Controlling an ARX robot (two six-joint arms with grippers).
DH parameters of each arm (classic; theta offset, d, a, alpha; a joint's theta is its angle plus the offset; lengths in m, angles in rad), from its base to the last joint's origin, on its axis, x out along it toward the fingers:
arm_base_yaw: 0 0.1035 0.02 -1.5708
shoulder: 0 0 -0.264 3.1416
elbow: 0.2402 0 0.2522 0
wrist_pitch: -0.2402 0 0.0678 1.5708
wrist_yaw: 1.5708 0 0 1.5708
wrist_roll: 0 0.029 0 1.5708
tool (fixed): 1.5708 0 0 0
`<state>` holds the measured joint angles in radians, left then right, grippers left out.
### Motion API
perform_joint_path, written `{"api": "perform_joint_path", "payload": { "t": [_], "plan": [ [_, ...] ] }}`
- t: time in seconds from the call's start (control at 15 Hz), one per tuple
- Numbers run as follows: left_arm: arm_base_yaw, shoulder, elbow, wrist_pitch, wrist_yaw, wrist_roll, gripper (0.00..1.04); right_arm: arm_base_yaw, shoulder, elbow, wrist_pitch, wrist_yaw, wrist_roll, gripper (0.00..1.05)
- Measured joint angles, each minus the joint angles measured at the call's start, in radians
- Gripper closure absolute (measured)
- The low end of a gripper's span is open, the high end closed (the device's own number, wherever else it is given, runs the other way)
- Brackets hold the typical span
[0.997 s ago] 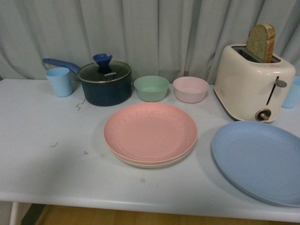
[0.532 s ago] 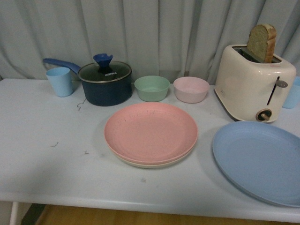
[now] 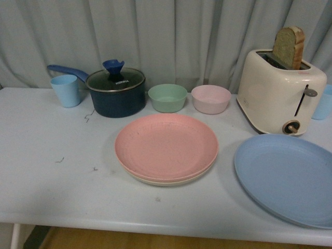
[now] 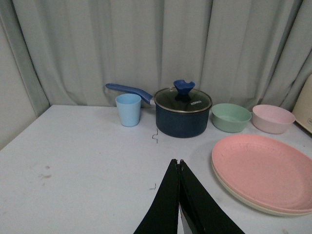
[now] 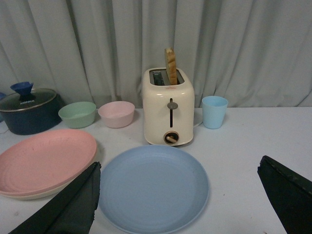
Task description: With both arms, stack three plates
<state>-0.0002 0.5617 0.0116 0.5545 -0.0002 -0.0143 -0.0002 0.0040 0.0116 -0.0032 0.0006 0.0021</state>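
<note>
The pink plate (image 3: 166, 145) lies on top of the cream plate (image 3: 161, 181) in the middle of the white table; only the cream rim shows. The light blue plate (image 3: 288, 176) lies alone to their right, in front of the toaster. Neither arm shows in the front view. In the left wrist view my left gripper (image 4: 177, 163) is shut and empty above bare table, left of the pink plate (image 4: 263, 168). In the right wrist view my right gripper (image 5: 178, 170) is open wide, its fingers (image 5: 73, 202) on either side of the blue plate (image 5: 153, 187).
Along the back stand a light blue cup (image 3: 66, 90), a dark blue lidded saucepan (image 3: 115, 92), a green bowl (image 3: 167, 97), a pink bowl (image 3: 210, 98) and a cream toaster (image 3: 280, 93) with a bread slice. A second blue cup (image 5: 214, 111) stands right of the toaster. A grey curtain hangs behind.
</note>
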Motion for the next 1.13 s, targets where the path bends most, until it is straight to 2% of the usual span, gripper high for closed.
{"api": "perform_joint_path", "payload": {
  "t": [0.4, 0.93, 1.06, 1.13],
  "plan": [
    [0.0, -0.22, -0.001, -0.213, 0.0, 0.0, 1.03, 0.0, 0.0, 0.0, 0.0, 0.0, 0.0, 0.06],
    [0.0, -0.386, 0.0, -0.378, 0.0, 0.0, 1.03, 0.0, 0.0, 0.0, 0.0, 0.0, 0.0, 0.06],
    [0.0, -0.549, 0.0, -0.562, 0.0, 0.0, 1.03, 0.0, 0.0, 0.0, 0.0, 0.0, 0.0, 0.06],
    [0.0, -0.554, 0.005, -0.546, -0.002, 0.0, 1.03, 0.0, 0.0, 0.0, 0.0, 0.0, 0.0, 0.06]
  ]
}}
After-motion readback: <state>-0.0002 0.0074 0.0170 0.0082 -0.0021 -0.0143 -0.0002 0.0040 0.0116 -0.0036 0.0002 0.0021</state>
